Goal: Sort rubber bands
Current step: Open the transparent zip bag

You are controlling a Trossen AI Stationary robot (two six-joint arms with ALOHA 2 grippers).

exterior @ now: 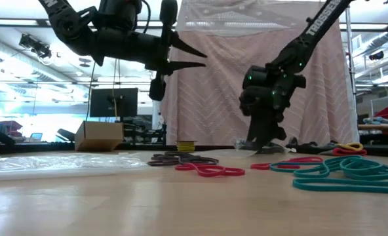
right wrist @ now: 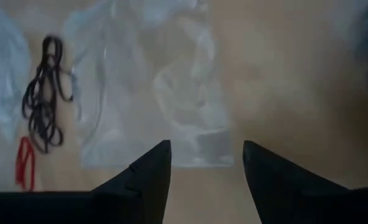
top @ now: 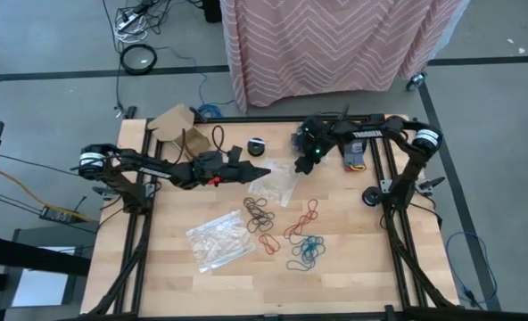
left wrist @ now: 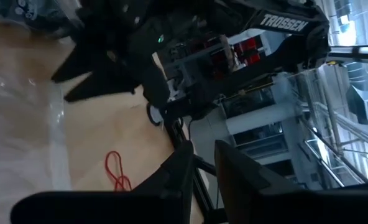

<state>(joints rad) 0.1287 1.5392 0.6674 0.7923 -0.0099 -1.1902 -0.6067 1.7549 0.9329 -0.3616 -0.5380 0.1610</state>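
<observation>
- High view, left side: left arm reaches across the back of the worktop [top: 353, 267]; left gripper [top: 262, 171] is raised, tips pointing right. Low view shows it well above the surface.
- Left fingers [left wrist: 178, 171]: narrow gap between them, nothing gripped.
- Cardboard box [top: 177, 125] sits back-left; a loop of the left arm's cable shows just beside it, then a small black disc [top: 257, 144].
- Front-left: clear bag [top: 219, 239] lying flat.
- Middle: black bands [top: 257, 212] in a pile, red bands [top: 270, 242] just in front of them, more red [top: 301, 219] to the right, teal bands [top: 307, 253] front-centre. All loose on the wood, none held.
- Second clear bag [top: 280, 184] lies between the two grippers.
- Right gripper [top: 303, 167] points down at the back-right edge of that bag, close to the surface.
- Right fingers [right wrist: 148, 174]: spread wide, empty; wrist view looks straight onto the bag.
- Pink cloth [top: 335, 45] hangs behind the worktop.
</observation>
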